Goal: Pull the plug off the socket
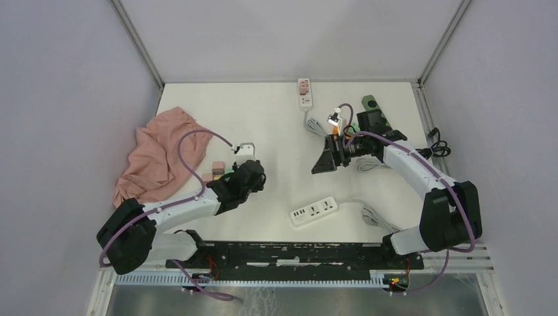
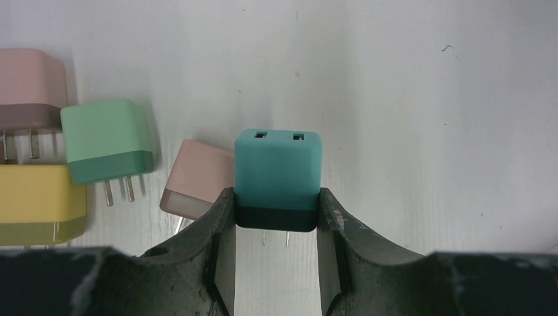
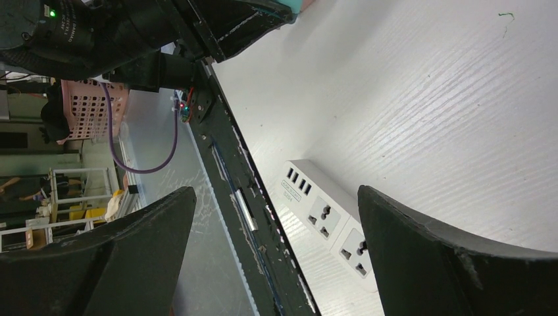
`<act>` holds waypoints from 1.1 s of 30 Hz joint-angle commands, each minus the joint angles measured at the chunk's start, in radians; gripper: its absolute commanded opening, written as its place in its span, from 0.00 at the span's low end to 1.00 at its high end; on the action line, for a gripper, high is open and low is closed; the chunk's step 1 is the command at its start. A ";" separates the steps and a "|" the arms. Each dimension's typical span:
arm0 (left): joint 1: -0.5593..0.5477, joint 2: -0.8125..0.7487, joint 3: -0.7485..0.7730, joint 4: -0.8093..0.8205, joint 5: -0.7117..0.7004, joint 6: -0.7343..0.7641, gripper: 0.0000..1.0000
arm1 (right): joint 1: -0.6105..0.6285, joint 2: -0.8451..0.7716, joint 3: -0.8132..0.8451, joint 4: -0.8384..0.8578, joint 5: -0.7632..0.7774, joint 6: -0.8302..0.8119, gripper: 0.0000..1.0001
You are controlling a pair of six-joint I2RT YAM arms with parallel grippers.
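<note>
Tight on the left of the teal plug (image 2: 278,178): a pink plug (image 2: 197,179) sits just beside it, w/ a green plug (image 2: 105,139) & yellow plug (image 2: 39,201) crowding further out. Right of it the counter (image 2: 428,131) is bare. In top view, cloth (image 1: 161,158) blocks the left edge; near power strip (image 1: 314,211) & its cable (image 1: 374,216) lie betw. the arms.

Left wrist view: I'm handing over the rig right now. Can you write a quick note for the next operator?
Left gripper: shut on the teal plug, prongs bare, in no socket, beside the loose plugs.
Right gripper: open, empty, facing the near power strip, whose visible sockets are empty.
Done: teal plug is out.
Left: set it with the others; the far power strip seems to carry a pinkish plug, so check it.
</note>
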 commanded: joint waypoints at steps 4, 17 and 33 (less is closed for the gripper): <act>0.034 -0.018 -0.011 0.001 -0.031 -0.069 0.04 | -0.008 -0.032 0.043 0.011 -0.010 -0.016 1.00; 0.059 0.007 -0.016 -0.003 -0.040 -0.074 0.04 | -0.007 -0.031 0.041 0.013 -0.011 -0.017 1.00; 0.082 0.030 -0.014 -0.014 -0.050 -0.087 0.06 | -0.009 -0.029 0.041 0.012 -0.011 -0.017 1.00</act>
